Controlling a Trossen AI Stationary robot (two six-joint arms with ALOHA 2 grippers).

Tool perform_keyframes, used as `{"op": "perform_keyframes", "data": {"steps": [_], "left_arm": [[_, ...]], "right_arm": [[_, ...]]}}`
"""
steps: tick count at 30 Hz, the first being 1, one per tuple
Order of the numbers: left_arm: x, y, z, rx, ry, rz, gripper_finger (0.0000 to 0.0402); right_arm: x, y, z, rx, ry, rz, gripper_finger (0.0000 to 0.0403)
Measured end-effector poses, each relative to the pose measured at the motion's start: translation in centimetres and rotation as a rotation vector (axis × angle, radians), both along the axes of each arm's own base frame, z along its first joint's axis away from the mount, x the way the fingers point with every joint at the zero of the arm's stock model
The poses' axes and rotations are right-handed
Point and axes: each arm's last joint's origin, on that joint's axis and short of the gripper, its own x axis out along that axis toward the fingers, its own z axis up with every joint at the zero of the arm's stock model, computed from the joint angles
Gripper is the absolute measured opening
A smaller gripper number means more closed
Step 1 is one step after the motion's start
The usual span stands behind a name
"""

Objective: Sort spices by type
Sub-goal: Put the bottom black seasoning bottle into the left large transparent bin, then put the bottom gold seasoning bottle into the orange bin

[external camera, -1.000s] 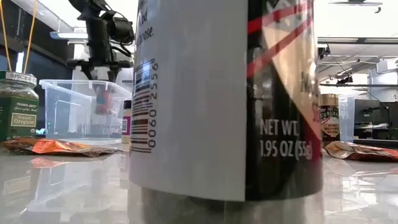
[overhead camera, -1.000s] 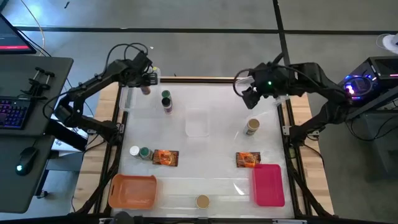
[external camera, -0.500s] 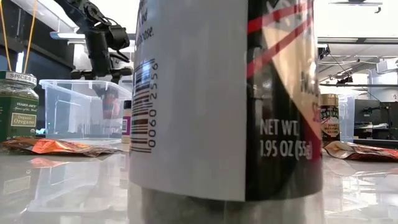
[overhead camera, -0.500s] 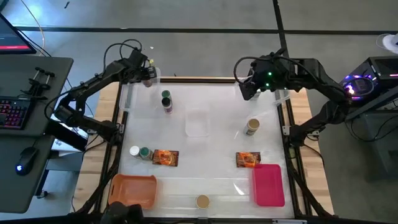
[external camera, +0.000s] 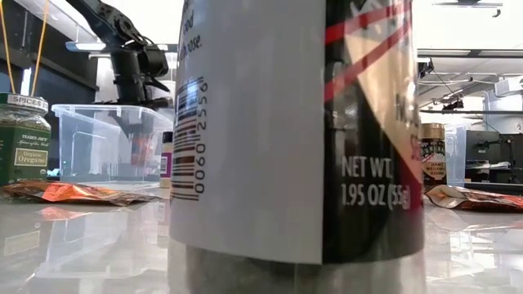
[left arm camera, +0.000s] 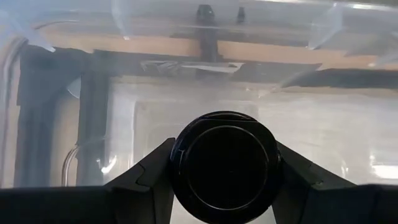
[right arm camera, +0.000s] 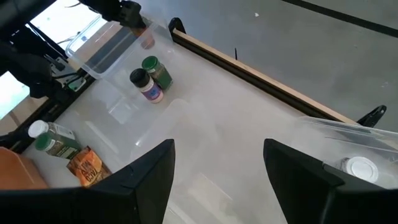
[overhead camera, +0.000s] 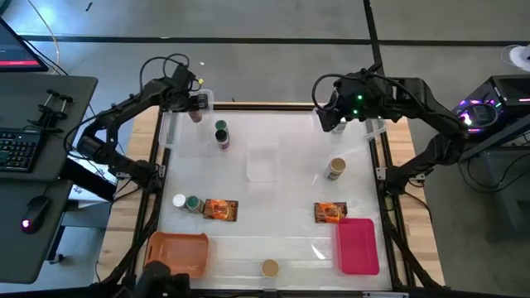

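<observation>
Gripping a dark-lidded jar (left arm camera: 225, 165) upright, lid toward the wrist camera, the left hand (overhead camera: 195, 103) hangs over the clear tub (overhead camera: 184, 108) at the far-left corner of the pale tabletop (overhead camera: 281, 186). The right hand (right arm camera: 217, 171), fingers apart and empty, waits far right. Grey floor lies beyond.

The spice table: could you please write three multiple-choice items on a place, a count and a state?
1. Where does the pink tray lie? A) right side B) left side C) centre
2. How many foil packets are on the table? A) one B) two C) four
3. How are the left gripper's jaws? A) open, empty B) shut on the dark-lidded jar C) unseen
Answers: A, the high view shows it at the right. B, one lies left, one right. B, the lid sits clamped between them.
</observation>
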Motion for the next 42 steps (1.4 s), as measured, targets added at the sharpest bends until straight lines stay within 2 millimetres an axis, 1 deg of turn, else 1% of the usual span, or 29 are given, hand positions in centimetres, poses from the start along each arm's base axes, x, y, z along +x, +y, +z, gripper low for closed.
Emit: {"op": "perform_keyframes", "data": {"steps": [6,14,20,24,36,42], "left_arm": [[0.1,0.2,-0.6,-0.023,0.017,-0.001,0.017],[0.3,0.6,-1.3,-0.037,0.049,0.007,0.0198],[0.3,0.7,-1.3,-0.032,0.048,0.008,0.0202],[0.3,0.7,-1.3,-0.03,0.065,-0.025,0.0207],[0.2,0.5,-1.4,-0.046,0.095,-0.07,0.0271],[0.2,0.5,-1.4,-0.047,0.093,-0.074,0.028]], "right_arm": [[0.0,0.0,0.0,0.0,0.0,0.0,0.024],[0.0,0.0,0.0,0.001,0.0,0.0,0.024],[0.0,0.0,0.0,0.002,0.0,0.001,0.024],[0.0,0.0,0.0,0.002,0.0,0.001,0.024],[0.0,0.0,0.0,0.002,-0.001,0.001,0.024],[0.0,0.0,0.0,0.002,-0.001,0.002,0.024]]}}
